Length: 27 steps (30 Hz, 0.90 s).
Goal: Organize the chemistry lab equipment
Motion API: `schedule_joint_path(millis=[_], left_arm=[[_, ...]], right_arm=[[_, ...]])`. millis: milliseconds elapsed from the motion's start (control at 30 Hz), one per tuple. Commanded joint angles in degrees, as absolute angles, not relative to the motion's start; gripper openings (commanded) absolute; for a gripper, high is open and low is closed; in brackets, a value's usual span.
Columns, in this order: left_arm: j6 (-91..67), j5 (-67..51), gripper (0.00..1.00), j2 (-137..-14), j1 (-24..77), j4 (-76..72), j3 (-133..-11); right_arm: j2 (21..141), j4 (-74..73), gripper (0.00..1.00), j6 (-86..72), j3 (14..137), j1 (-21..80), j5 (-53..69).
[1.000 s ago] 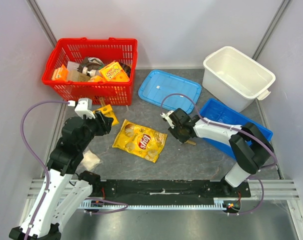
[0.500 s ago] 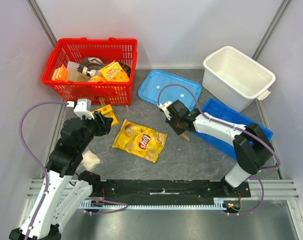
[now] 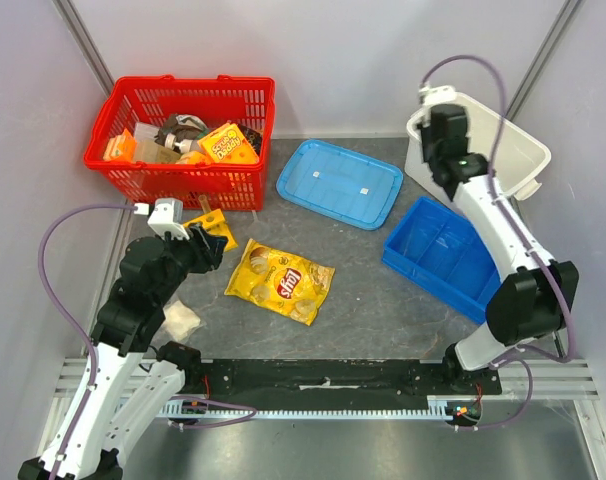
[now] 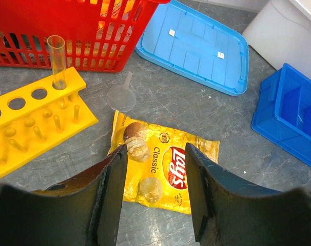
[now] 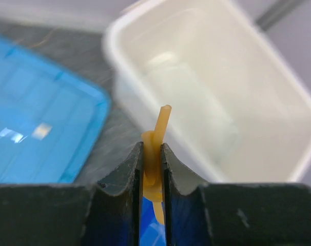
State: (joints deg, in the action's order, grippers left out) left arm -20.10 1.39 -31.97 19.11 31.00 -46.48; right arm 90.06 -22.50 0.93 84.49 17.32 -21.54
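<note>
My right gripper (image 5: 151, 148) is shut on a piece of yellowish rubber tubing (image 5: 159, 134), which sticks up between the fingers. In the top view the right gripper (image 3: 438, 128) is raised at the left rim of the white tub (image 3: 528, 140). My left gripper (image 4: 155, 189) is open and holds nothing; it hangs to the left of a Lay's chip bag (image 4: 163, 164). To its left stands a yellow test tube rack (image 4: 37, 120) holding one glass test tube (image 4: 57, 59). A clear funnel (image 4: 121, 95) lies beside the rack.
A red basket (image 3: 178, 92) with mixed items stands at the back left. A blue lid (image 3: 338, 183) lies in the middle, and a blue bin (image 3: 443, 255) sits at the right. A crumpled white wad (image 3: 180, 322) lies near the left arm.
The right arm has lifted the tubing off the table beside the chip bag and swung it up and back to the white tub. The left arm has not moved.
</note>
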Motion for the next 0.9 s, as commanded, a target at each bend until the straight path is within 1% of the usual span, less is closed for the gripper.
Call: schedule_joint_path(millis=[0, 167, 267, 433, 467, 733, 867], left_arm=[[-19.2, 0.3, 0.55, -31.7, 19.2, 28.4, -46.5], [-19.1, 0.7, 0.56, -31.7, 19.2, 28.3, -46.4], [-19.0, 0.6, 0.55, -32.3, 19.2, 28.5, -46.6], [-18.9, 1.3, 0.55, -32.3, 19.2, 28.7, -46.6], [-18.9, 1.6, 0.55, -32.3, 19.2, 28.7, -46.6], [-19.0, 1.4, 0.55, -32.7, 19.2, 28.7, -46.7], [-19.1, 1.3, 0.55, -32.2, 19.2, 28.7, -46.6]], right_arm=[[92.3, -12.8, 0.23, 4.8, 89.9, 7.8, -25.1], [100.5, -10.9, 0.24, 6.2, 94.6, 1.5, -26.5], [104.5, -11.2, 0.26, 3.9, 96.5, -2.6, -23.8], [110.2, -12.8, 0.30, 2.5, 98.5, -5.4, -21.8], [110.7, -13.0, 0.31, 2.5, 98.4, -5.7, -21.4], [111.1, -16.6, 0.44, 1.3, 101.7, -6.3, -17.5], [109.4, -19.3, 0.47, -2.7, 103.1, -6.2, -14.9]])
